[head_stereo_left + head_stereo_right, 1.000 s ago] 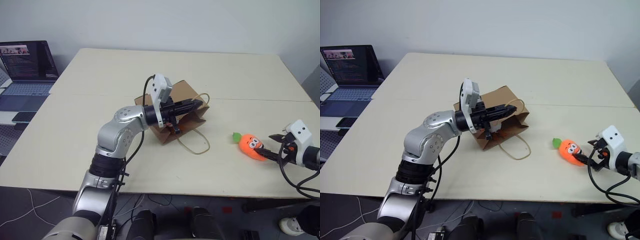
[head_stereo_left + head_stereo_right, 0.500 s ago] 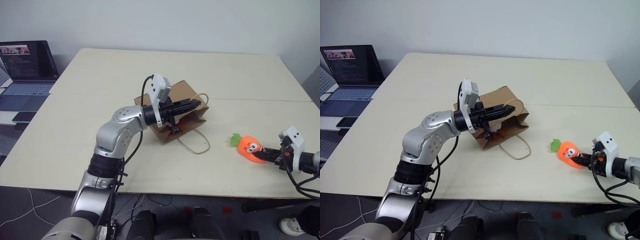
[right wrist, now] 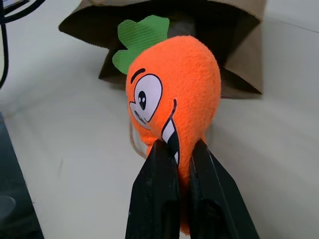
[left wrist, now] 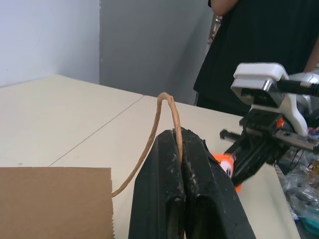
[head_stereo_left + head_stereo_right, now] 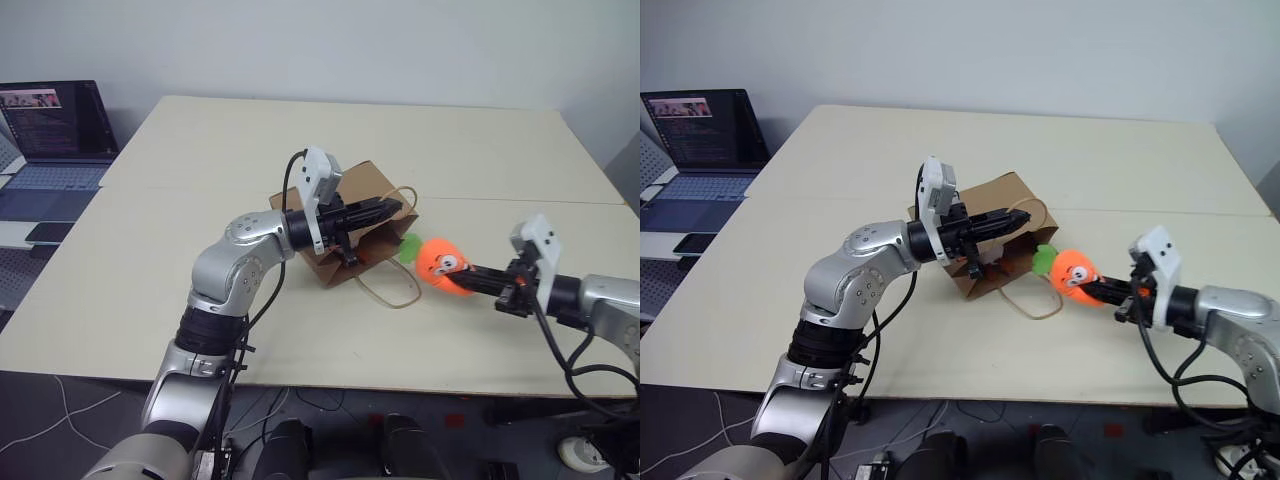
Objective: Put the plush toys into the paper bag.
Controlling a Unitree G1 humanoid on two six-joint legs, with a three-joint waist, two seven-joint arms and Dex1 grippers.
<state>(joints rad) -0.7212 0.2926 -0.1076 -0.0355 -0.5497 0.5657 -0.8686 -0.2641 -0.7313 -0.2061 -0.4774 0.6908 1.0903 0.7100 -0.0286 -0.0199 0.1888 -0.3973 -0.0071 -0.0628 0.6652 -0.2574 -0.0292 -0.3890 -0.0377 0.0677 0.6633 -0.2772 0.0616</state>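
The carrot toy (image 5: 443,268) is pinched by its lower end in the right pincer (image 5: 478,280), lifted off the counter (image 5: 450,140) with its green top aimed at the mouth of the paper bag (image 5: 372,190), close to it but not yet inside. The bag lies on its side near the middle of the counter, mouth facing the robot's right, and the left pincer (image 5: 395,208) is clenched on the upper cord handle (image 4: 167,107), holding that side of the mouth up; the other handle (image 5: 392,290) loops loose on the counter in front of the opening. So this toy looks about halfway home: it is grasped and carried near, while pushing it in and letting go are left. The white egg toy cannot be made out; the right wrist view shows something pale inside the dark bag, which may be it, but that is unclear. Room is good: bare counter lies all around the bag, the near edge is well apart from the toy, and a laptop (image 5: 50,135) stands off to the left on a separate surface. The tight spots are the low mouth and the slack cord loop just beneath the toy's path, which could snag.
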